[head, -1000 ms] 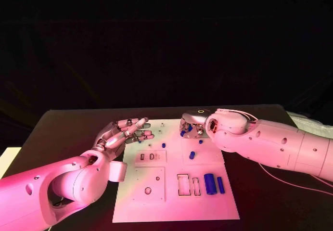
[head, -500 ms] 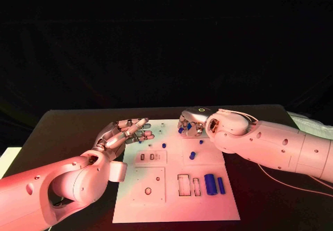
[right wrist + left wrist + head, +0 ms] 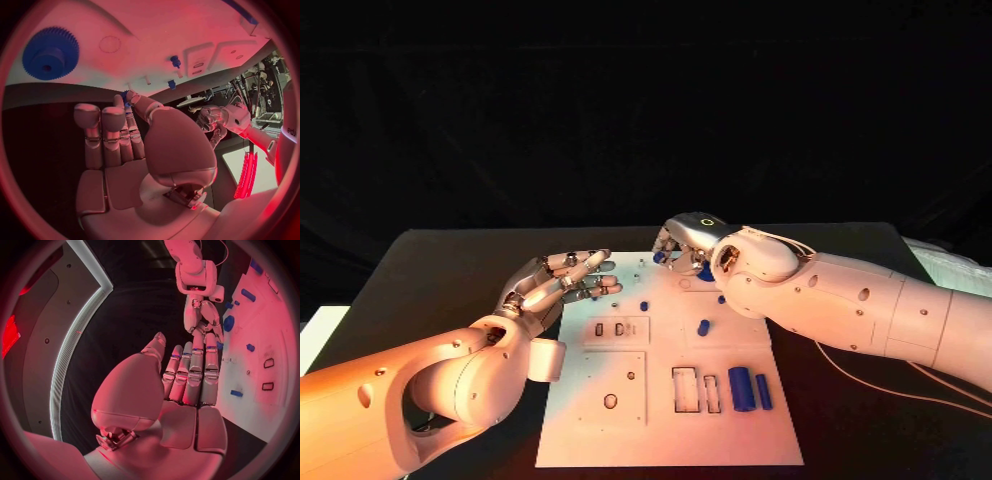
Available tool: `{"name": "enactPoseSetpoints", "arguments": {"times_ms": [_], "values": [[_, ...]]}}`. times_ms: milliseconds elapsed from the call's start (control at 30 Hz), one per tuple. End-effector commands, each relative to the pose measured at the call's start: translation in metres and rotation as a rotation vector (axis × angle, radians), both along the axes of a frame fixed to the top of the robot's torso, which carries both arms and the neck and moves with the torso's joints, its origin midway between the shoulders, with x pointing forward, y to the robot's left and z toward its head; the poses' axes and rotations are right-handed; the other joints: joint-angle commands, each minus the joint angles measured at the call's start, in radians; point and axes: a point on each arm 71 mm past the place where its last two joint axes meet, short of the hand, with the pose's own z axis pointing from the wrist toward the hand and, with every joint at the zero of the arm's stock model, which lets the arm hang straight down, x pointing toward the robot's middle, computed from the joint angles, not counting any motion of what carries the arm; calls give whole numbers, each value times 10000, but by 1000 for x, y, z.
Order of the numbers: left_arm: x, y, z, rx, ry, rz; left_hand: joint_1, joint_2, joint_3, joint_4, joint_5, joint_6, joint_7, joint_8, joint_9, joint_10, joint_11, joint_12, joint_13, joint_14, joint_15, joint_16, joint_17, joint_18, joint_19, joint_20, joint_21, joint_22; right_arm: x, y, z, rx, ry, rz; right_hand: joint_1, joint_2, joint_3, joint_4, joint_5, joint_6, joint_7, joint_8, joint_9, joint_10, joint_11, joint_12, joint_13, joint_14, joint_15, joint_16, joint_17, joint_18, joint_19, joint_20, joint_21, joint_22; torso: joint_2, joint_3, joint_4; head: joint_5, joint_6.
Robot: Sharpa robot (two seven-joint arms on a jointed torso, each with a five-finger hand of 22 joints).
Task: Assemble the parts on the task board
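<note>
silver right hand [image 3: 687,243] pinches a small blue part [image 3: 127,96] above the task board [image 3: 661,420]; left hand [image 3: 563,282] hovers spread. next, seating it looks due.

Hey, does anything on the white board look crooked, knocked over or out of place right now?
Nothing stands out. The task board lies flat and square on the table, and the two blue cylinders rest side by side near its right edge. The right hand pinches a small blue part over the far edge; the left hand hovers empty.

white screw-dotted arms, silver robot hand [image 3: 563,280]
</note>
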Motion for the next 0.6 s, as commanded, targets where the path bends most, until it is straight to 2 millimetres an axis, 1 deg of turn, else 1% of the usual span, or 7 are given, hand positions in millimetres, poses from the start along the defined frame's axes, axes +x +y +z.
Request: {"name": "enactPoseSetpoints", "arguments": {"times_ms": [33, 200, 300, 600], "values": [[-1, -3, 2, -168, -52, -251, 59, 71, 2, -67, 57, 66, 39, -52, -14, 81, -7, -63, 10, 49, -8, -61, 20, 111, 67, -19, -47, -16, 4, 4, 1, 125, -182, -136, -70, 29, 56, 13, -40, 34, 47, 53, 141, -30, 47, 8, -1, 197, -27, 44, 17, -129, 4, 15, 41, 11, 39, -22, 65, -25, 5], [-1, -4, 4, -179, -73, -283, 59, 71, 2, -67, 57, 66, 39, -52, -14, 81, -7, -63, 10, 49, -8, -61, 20, 111, 67, -19, -47, -16, 9, 11, -2, -3, -52, -156, -114, -4, 79, 54, -45, -4, 64, 19, 139, -95, 67, 4, -6, 168, -8, 60, -3, -126, -32, 31, 65, 17, 71, -41, 117, -55, 14], [-1, -4, 5, -183, -88, -297, 59, 71, 2, -67, 57, 66, 39, -52, -14, 81, -7, -63, 10, 49, -8, -61, 20, 111, 67, -19, -47, -16, 11, 14, -4, -80, 38, -153, -126, -15, 83, 64, -47, -14, 68, 12, 139, -110, 73, 4, -6, 162, -4, 71, 2, -126, -40, 35, 71, 20, 88, -51, 135, -64, 13], [0, -6, 7, -197, -127, -331, 68, 75, 4, -84, 57, 69, 38, -57, -13, 84, -8, -69, 10, 46, -7, -73, 24, 110, 70, -19, -57, -21, 15, 22, -8, -223, 242, -122, -139, -26, 84, 75, -47, -23, 72, 6, 139, -123, 77, 5, -6, 159, 0, 89, 17, -128, -40, 40, 86, 40, 103, -52, 135, -47, 5]]}}
